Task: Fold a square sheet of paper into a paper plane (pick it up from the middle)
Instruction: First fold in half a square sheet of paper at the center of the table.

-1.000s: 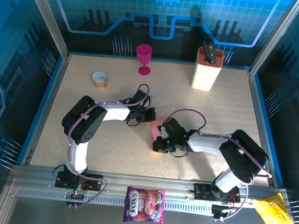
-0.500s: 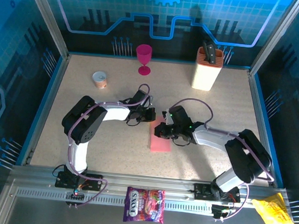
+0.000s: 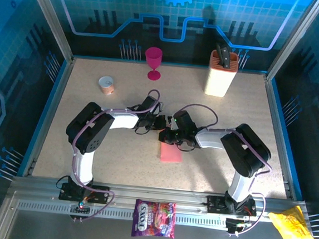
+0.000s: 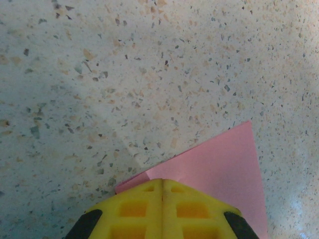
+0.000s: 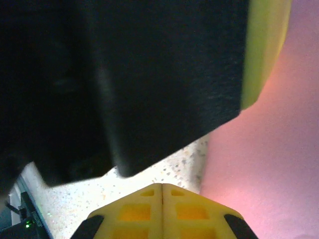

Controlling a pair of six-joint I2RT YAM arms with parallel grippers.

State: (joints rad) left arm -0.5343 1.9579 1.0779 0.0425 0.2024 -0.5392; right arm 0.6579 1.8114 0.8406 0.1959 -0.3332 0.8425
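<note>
Top external: L hand (image 3: 159,124), R hand (image 3: 167,136) both closed, down at sheet (image 3: 171,153).

Left hand (image 4: 162,183) close before right hand (image 5: 162,186)

The speckled surface (image 3: 128,161) carried a folded pink sheet of paper (image 3: 171,153) near its middle, and a magenta goblet (image 3: 153,60), cream knife block (image 3: 221,74) and small cup (image 3: 106,84) farther back.

I see the salmon-pink sheet of paper (image 3: 171,153) lying flat near the middle of the speckled table (image 3: 116,166). It is matte and unprinted, seemingly folded over, with one sharp corner pointing outward.
</note>
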